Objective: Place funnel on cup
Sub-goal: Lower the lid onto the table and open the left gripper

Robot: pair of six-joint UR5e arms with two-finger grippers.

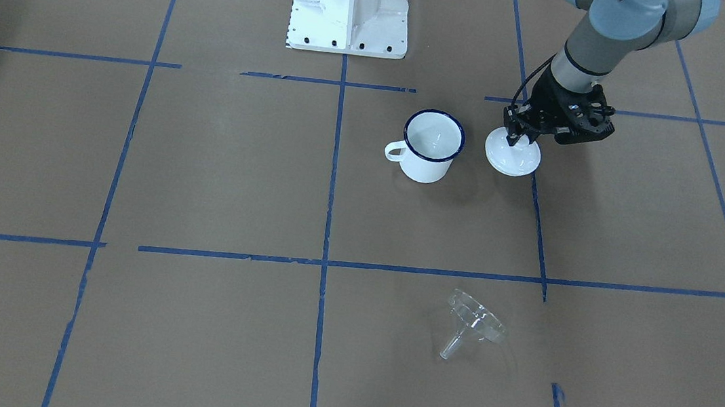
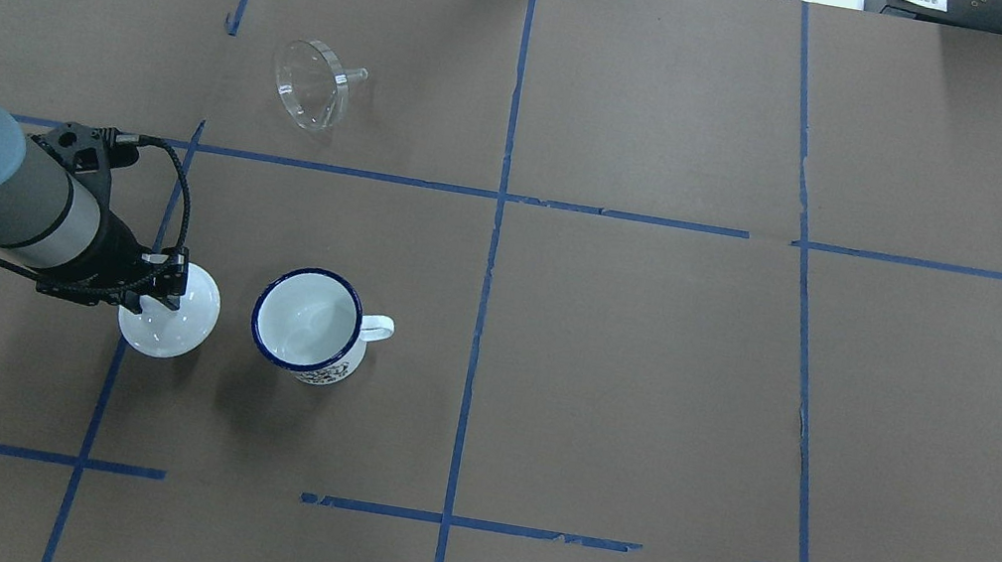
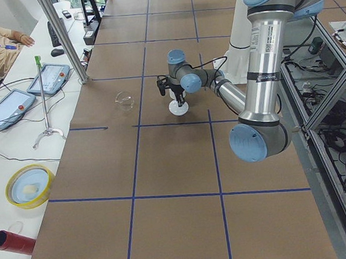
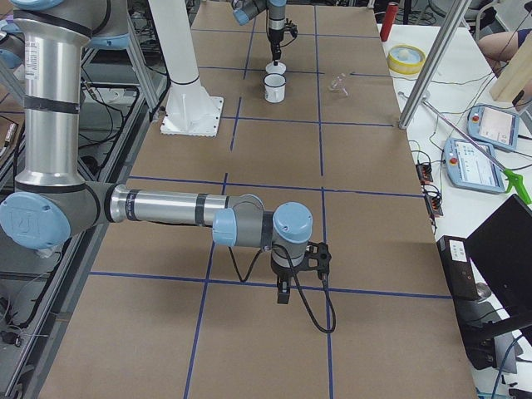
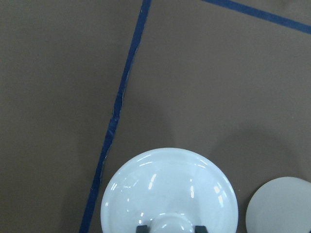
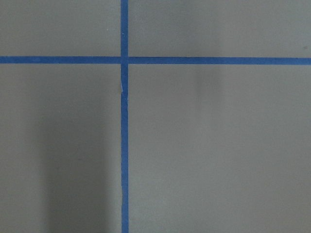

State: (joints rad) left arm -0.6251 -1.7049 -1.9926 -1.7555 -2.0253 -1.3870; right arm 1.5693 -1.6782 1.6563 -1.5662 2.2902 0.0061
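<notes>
Fingers [image 5: 142, 227] of my left gripper [image 1: 521, 140] pinch the knob [image 5: 170, 224] of the white lid [image 2: 172, 325], which sits just beside the cup [image 2: 308, 323]. The funnel [image 2: 313, 85] lies on its side, well apart from both. My right gripper [image 4: 284, 287] is open.

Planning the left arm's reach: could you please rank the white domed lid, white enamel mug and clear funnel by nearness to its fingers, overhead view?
1. White domed lid, between the left fingers.
2. White enamel mug, beside it.
3. Clear funnel, far side.
</notes>
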